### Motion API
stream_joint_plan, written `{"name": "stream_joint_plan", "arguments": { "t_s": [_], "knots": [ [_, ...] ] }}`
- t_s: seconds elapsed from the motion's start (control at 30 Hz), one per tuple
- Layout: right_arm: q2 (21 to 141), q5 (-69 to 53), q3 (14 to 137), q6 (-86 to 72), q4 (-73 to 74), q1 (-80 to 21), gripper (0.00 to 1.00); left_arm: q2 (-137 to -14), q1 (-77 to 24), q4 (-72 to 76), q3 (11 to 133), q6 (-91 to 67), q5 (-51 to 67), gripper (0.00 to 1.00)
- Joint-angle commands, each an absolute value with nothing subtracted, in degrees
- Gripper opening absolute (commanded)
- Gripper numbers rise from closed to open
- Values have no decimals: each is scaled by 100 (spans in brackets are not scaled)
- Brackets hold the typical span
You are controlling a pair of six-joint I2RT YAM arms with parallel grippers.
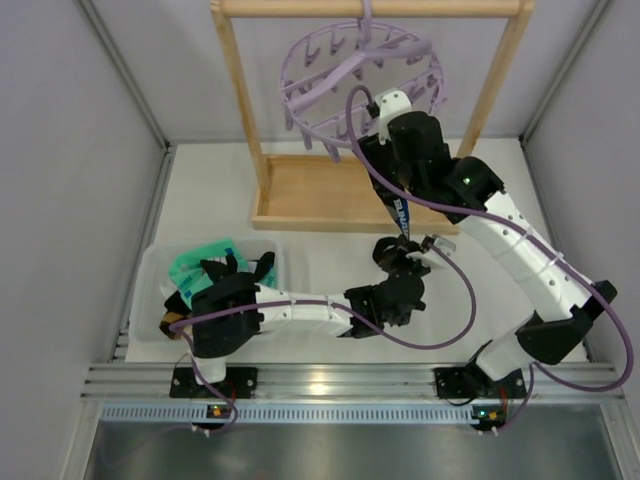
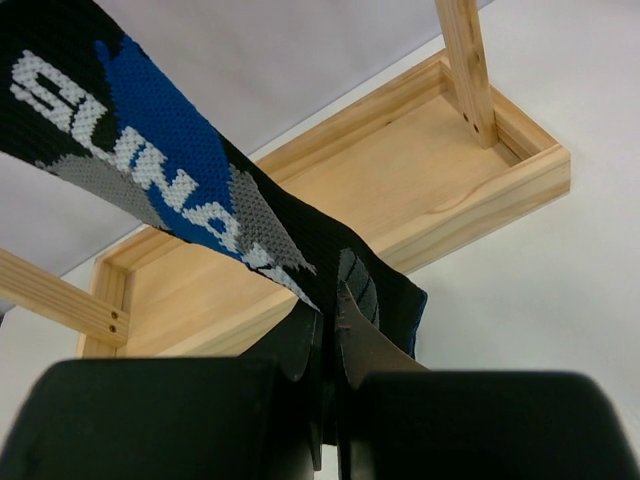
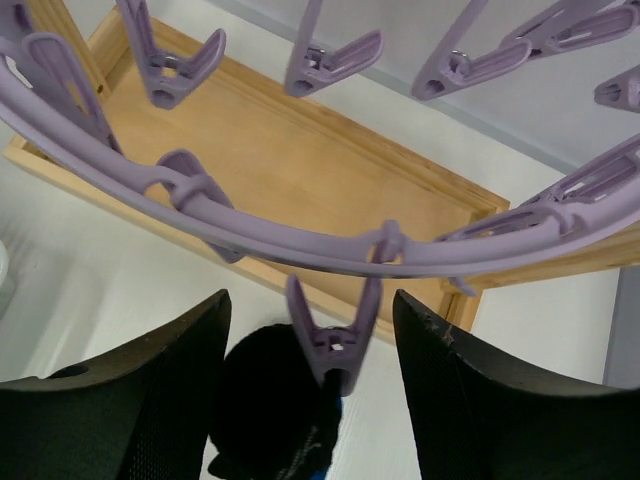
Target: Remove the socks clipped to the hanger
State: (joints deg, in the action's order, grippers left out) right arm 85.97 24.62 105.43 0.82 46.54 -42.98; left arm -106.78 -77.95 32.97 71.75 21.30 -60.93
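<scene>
The left gripper is clamped on the lower end of the black sock, drawing it taut. The sock hangs from a clip at the hanger's six o'clock rim. The right gripper, jaws apart, straddles that clip, probably to squeeze it open.

white table; wooden rack base at back; clear bin front left
</scene>
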Motion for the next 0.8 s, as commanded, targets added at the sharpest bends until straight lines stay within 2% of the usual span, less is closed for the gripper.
{"name": "stream_joint_plan", "arguments": {
  "t_s": [0.0,0.2,0.4,0.47,0.5,0.6,0.77],
  "knots": [
    [8613,2812,10670,97,4298,-4561,63,-10811,-7919,3305,7392,2232,-5994,0],
    [8780,3023,10749,149,4192,-4570,60,-10811,-7954,3305,7383,2241,-5994,0],
    [8754,3225,10714,149,4070,-4570,52,-10811,-7972,3305,7357,2224,-6003,0],
    [8702,3243,10688,132,4034,-4562,46,-10811,-7972,3305,7330,2197,-5977,0],
    [8692,3243,10679,123,4025,-4570,38,-10811,-7972,3305,7321,2189,-5959,0],
    [8614,3199,10609,97,3964,-4570,25,-10776,-7972,3296,7181,2040,-5845,0],
    [8517,3155,10494,44,3894,-4553,18,-10574,-7963,3296,6672,1574,-5722,0]
  ]
}}
